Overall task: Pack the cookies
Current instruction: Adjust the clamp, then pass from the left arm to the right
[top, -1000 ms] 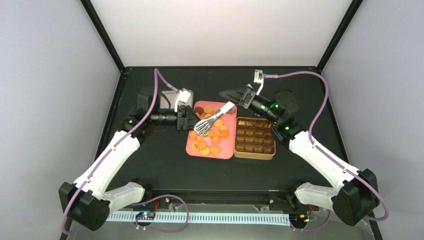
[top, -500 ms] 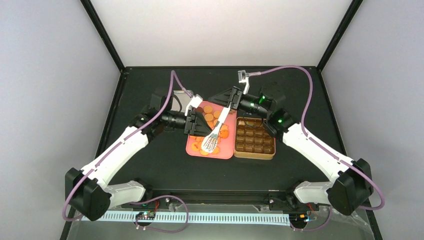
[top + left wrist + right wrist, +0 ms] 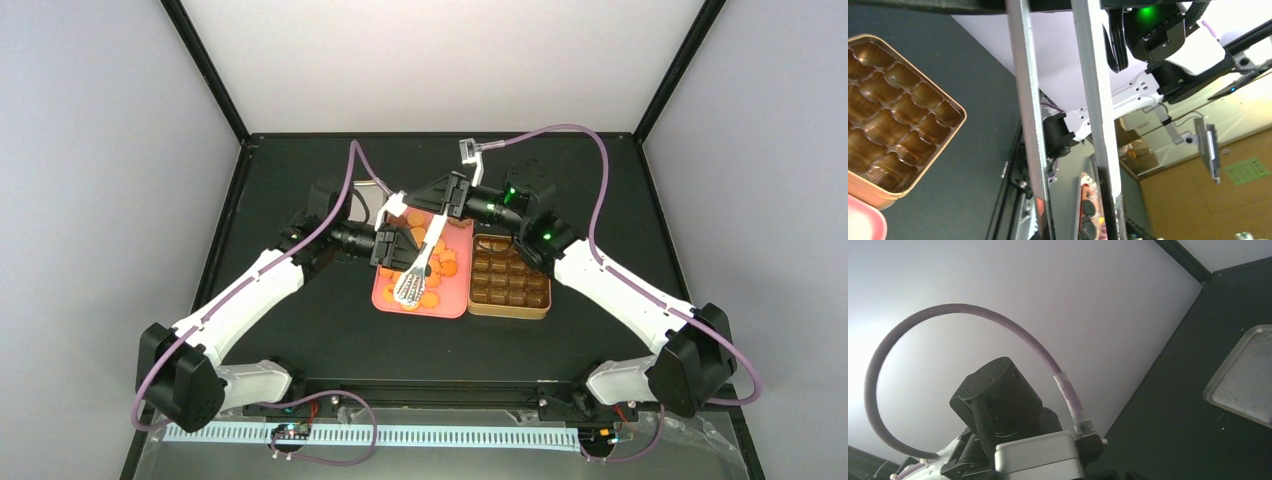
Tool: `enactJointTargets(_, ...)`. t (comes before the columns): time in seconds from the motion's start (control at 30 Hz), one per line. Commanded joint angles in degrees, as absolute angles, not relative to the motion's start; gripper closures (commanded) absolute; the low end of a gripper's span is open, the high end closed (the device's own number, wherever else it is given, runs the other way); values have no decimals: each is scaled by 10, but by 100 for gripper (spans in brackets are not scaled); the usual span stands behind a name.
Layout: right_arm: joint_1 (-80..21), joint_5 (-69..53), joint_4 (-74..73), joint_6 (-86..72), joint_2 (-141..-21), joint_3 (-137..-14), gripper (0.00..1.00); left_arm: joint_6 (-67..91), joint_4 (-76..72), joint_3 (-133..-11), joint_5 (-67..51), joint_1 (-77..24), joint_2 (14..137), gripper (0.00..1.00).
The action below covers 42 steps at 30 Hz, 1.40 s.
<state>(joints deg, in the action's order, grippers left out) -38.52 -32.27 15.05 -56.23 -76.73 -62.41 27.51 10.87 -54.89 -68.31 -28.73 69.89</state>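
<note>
A: Entry, largest first. What is noted of the surface (image 3: 300, 300)?
B: A black surface is recorded. A pink tray (image 3: 456, 297) is set near its middle, and a gold tin (image 3: 508, 314) is placed just beside the tray's right edge. Rows of brown cups (image 3: 510, 275) are seen inside the tin.

A: And the tongs (image 3: 421, 261)?
B: White tongs are seen slanted over the tray. The head is lowered toward the tray's near left part, and the handle end is raised toward the far right.

A: State of each tool?
B: The right tool (image 3: 445, 205) is clamped on the tongs' handle end. The left tool (image 3: 402, 247) is held just beside the middle of the tongs, on their left. In its wrist view both tong arms are seen running close past the lens, with a gap between them. Whether that tool is apart or together cannot be told.

A: Cookies (image 3: 447, 267)?
B: Mostly orange rounds are seen scattered on the pink tray, under and around the tongs' head.
</note>
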Motion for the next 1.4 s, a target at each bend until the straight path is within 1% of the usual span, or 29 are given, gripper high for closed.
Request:
enactJointTargets(0.0,-387,-293,165,-538,-774,-640,99,288,72,-553,-748,-295,695,92)
enactJointTargets(0.03,-386,-293,165,-538,-774,-640,98,287,73,-552,-751,-296,692,98)
enactJointTargets(0.07,-386,-294,166,-539,-775,-640,97,286,74,-551,-754,-295,690,98)
enactJointTargets(0.1,-387,-297,169,-541,-776,-640,91,285,74,-550,-756,-295,688,98)
enactJointTargets(0.13,-386,-305,171,-544,-779,-640,81,285,74,-550,-759,-295,686,98)
enactJointTargets(0.2,-385,-325,168,-545,-781,-643,51,291,71,-552,-760,-290,684,98)
enactJointTargets(0.23,-384,-336,165,-542,-780,-643,39,296,67,-553,-763,-287,682,98)
enactJointTargets(0.43,-371,-395,162,-520,-744,-612,3,338,20,-557,-774,-271,666,99)
enactJointTargets(0.47,-367,-400,162,-516,-734,-603,1,345,14,-559,-774,-270,664,98)
enactJointTargets(0.63,-344,-406,165,-505,-673,-561,0,358,7,-568,-776,-266,661,98)
enactJointTargets(0.77,-332,-436,204,-516,-646,-528,0,358,12,-567,-778,-263,660,98)
enactJointTargets(0.9,-331,-497,243,-528,-656,-528,5,337,29,-571,-778,-262,658,98)
enactJointTargets(1.03,-331,-540,233,-516,-680,-556,10,273,84,-587,-778,-262,657,98)
enactJointTargets(1.23,-331,-577,190,-482,-711,-610,15,131,205,-626,-766,-262,658,98)
enactJointTargets(1.37,-332,-602,194,-481,-725,-627,19,94,219,-622,-738,-262,651,98)
